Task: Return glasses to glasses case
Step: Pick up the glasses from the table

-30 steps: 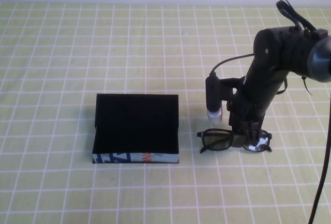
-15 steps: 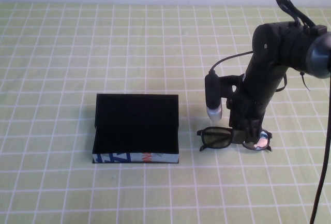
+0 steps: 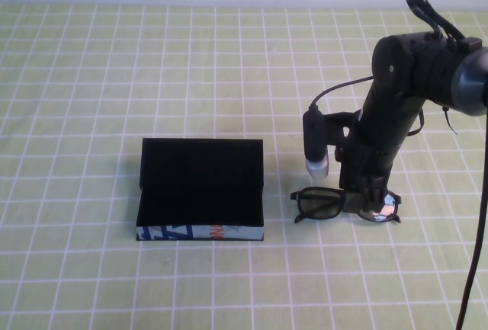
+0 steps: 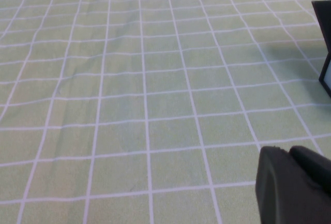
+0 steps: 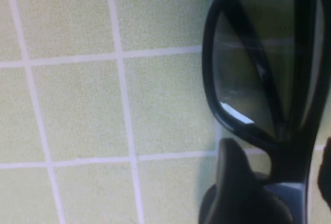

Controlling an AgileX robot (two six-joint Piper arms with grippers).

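The black glasses lie on the green checked cloth, right of the glasses case. The case is black and open, with blue, white and orange print along its front edge. My right gripper points down onto the glasses near the bridge and right lens. In the right wrist view its jaws stand on either side of the black frame; one finger touches the frame and a thin gap shows at the other. My left gripper is off to the left, its dark fingers together, holding nothing.
A corner of the case shows at the edge of the left wrist view. A small black cylinder with a pale tip hangs from the right arm, just behind the glasses. Green checked cloth covers the table.
My right gripper has closed somewhat at the glasses. The glasses' right lens has shifted a little. The case has not moved.
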